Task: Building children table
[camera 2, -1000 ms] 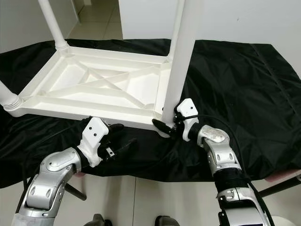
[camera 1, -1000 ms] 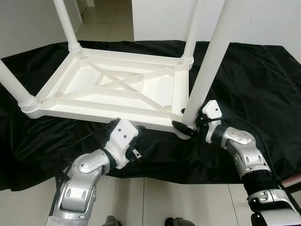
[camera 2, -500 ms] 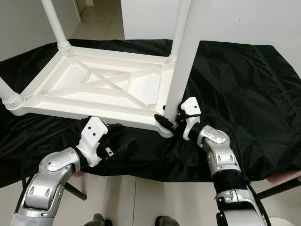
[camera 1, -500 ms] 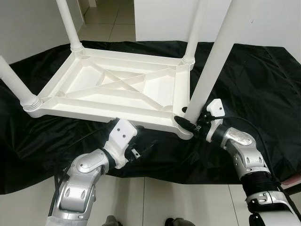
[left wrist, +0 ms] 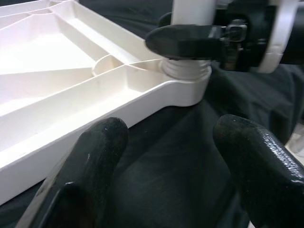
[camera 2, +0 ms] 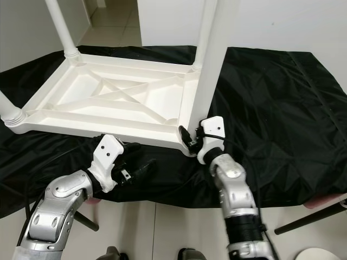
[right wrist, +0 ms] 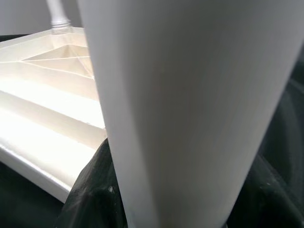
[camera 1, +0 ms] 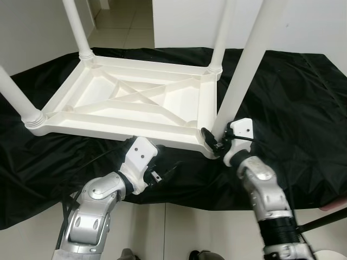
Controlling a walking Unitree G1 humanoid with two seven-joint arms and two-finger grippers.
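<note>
The right gripper (camera 1: 212, 142) is clenched around the foot of the near-right leg (camera 1: 244, 65), one black finger on each side of the white tube just above the threaded collar where it meets the corner socket (left wrist: 186, 78) of the upturned table top (camera 1: 135, 103). From that gripper the leg runs away towards roughly one o'clock in the head views, its long axis rising steeply and leaning a little to the robot's right, so it does not look quite square to the table top; my judgement is that the coming move turns on bringing this axis upright over the socket and twisting or pressing it home. The right arm is plainly the nearer one, already on the leg. The left gripper (camera 1: 162, 174) sits at about eight o'clock from the socket, near but apart, fingers spread and holding nothing, hovering low over the black cloth (camera 1: 287, 92) just beside the table's near edge and pointing towards that corner. The table top lies underside up on the cloth, long axis running from nine to three o'clock, with the other three legs (camera 1: 76, 27) already standing in their corners
</note>
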